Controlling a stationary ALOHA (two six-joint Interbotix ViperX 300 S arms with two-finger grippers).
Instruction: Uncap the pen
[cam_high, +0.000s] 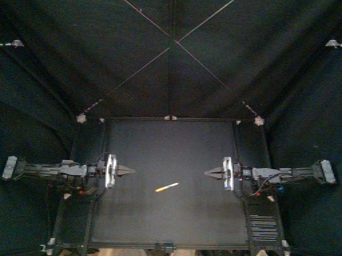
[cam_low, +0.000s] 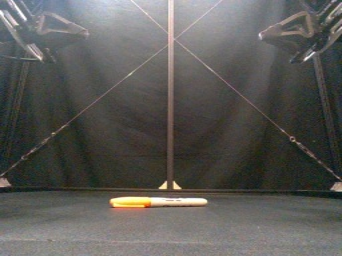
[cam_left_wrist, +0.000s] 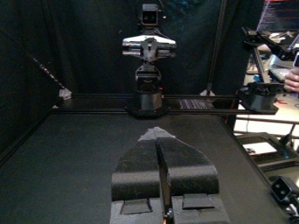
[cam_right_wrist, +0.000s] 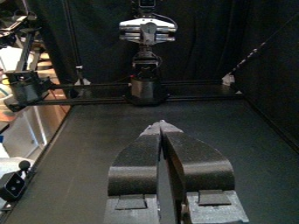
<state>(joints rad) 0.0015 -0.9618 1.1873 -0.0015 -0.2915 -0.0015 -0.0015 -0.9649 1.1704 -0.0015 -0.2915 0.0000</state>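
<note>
One pen (cam_high: 166, 187) flat on black table (cam_high: 174, 145), curtains (cam_high: 80, 60) behind — left tool (cam_left_wrist: 160, 136), right tool (cam_right_wrist: 163, 129), jaws together.

A black counter (cam_high: 147, 215) with a matte surface fills the near half of the scene. Its far edge meets a black back curtain (cam_high: 171, 70) that hangs in soft folds. More black side curtains (cam_high: 34, 110) close off the left and right. Seen from counter level, the back curtain catches pale light across its middle and darkens toward both sides.
</note>
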